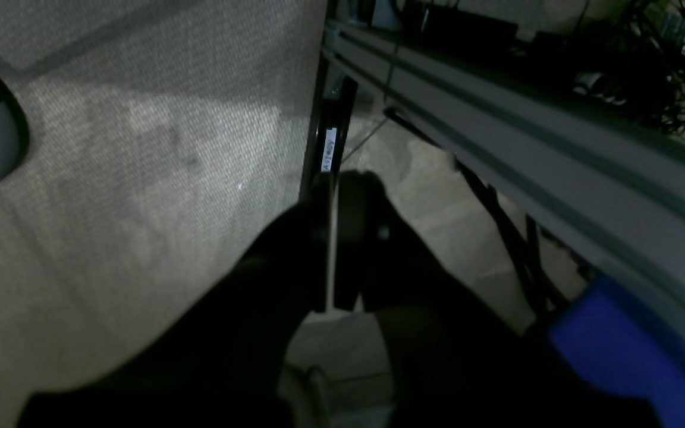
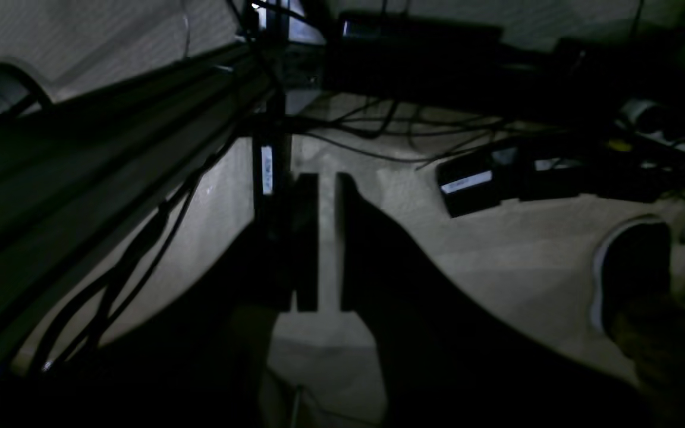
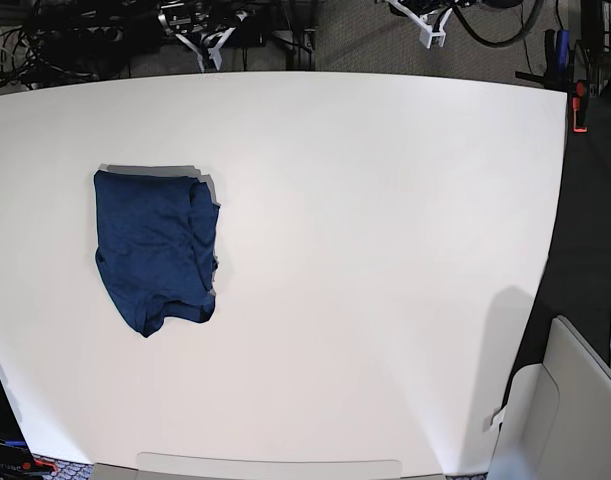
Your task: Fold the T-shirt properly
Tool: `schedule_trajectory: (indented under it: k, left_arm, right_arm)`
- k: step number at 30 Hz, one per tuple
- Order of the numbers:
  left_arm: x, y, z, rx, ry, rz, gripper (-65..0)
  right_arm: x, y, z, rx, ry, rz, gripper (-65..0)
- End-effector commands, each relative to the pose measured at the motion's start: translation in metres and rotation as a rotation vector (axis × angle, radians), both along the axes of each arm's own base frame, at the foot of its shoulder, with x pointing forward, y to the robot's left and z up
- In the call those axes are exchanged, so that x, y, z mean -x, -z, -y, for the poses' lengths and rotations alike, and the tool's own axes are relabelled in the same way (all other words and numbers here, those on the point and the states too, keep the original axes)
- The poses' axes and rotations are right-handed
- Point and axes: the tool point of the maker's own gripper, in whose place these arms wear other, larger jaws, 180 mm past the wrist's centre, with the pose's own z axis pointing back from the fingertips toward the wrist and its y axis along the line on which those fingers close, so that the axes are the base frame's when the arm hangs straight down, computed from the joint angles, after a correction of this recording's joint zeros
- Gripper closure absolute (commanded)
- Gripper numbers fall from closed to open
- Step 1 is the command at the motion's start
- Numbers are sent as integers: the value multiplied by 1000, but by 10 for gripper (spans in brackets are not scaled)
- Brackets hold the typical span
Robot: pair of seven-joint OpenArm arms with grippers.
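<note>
The T-shirt [image 3: 155, 245] lies folded into a compact dark navy rectangle on the left part of the white table [image 3: 385, 250], with an uneven lower edge and a thicker fold along its right side. Neither gripper is over the table in the base view. In the left wrist view my left gripper [image 1: 335, 184] hangs shut over the carpeted floor beside the table's frame, holding nothing. In the right wrist view my right gripper [image 2: 326, 178] also points at the floor, its fingers [image 2: 307, 238] parallel with only a narrow slit between them and nothing in it.
An aluminium frame rail [image 1: 497, 119] runs beside both grippers, with cables [image 2: 378, 131] and black boxes [image 2: 467, 184] on the floor. A dark shoe [image 2: 628, 267] shows at the right. A red clamp [image 3: 581, 105] sits at the table's right edge, and a grey chair [image 3: 575, 400] stands below it.
</note>
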Motion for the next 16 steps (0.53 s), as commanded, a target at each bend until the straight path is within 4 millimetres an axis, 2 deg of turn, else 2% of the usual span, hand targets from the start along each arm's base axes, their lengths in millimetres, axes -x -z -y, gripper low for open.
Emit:
schedule_trajectory:
  k: [1,5,9,13,16]
  left_arm:
    - [5,2,2,6,8,-13,0]
    - [5,9,28,43,-13,-23,0]
    - [12,10,55,86,-25,-53,0]
    - [19,9,78,122,-31,-67,0]
    - [17,8,89,139,-33,-65,0]
  right_arm:
    - [-6,-1,-6,8,-17,33,-38]
    - [-14,-3,-36,19,-104,108,-38]
    - [-4,-3,-58,-4,-148,99,-38]
    - [2,-3,-65,-13,-148,91,-38]
    - [3,-3,-61,4,-145,92,-38]
